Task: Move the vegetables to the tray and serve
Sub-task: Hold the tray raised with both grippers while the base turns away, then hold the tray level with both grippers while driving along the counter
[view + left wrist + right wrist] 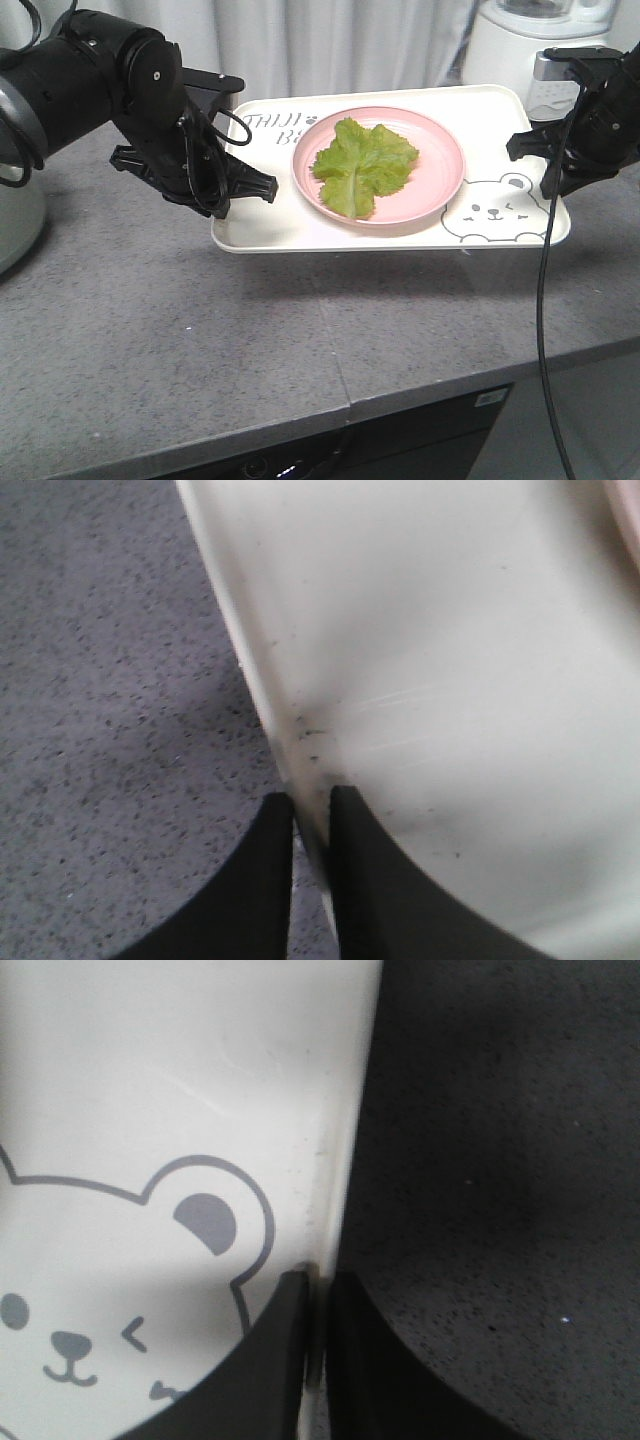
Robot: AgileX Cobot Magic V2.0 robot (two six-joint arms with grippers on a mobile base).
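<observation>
The cream tray (262,232) with the grey bear drawing hangs above the grey counter, casting a shadow below it. A round pink plate (440,150) sits on it and holds the green lettuce leaf (362,163). My left gripper (240,190) is shut on the tray's left rim; its fingers (275,880) pinch the rim (262,715) in the left wrist view. My right gripper (550,190) is shut on the tray's right rim; its fingers (275,1360) clamp the rim (345,1160) beside the bear (215,1222).
The grey speckled counter (250,360) lies under the tray, with its front edge near the bottom. A white appliance (525,45) stands at the back right. A rounded grey appliance (15,215) sits at the far left. A black cable (545,330) hangs from my right arm.
</observation>
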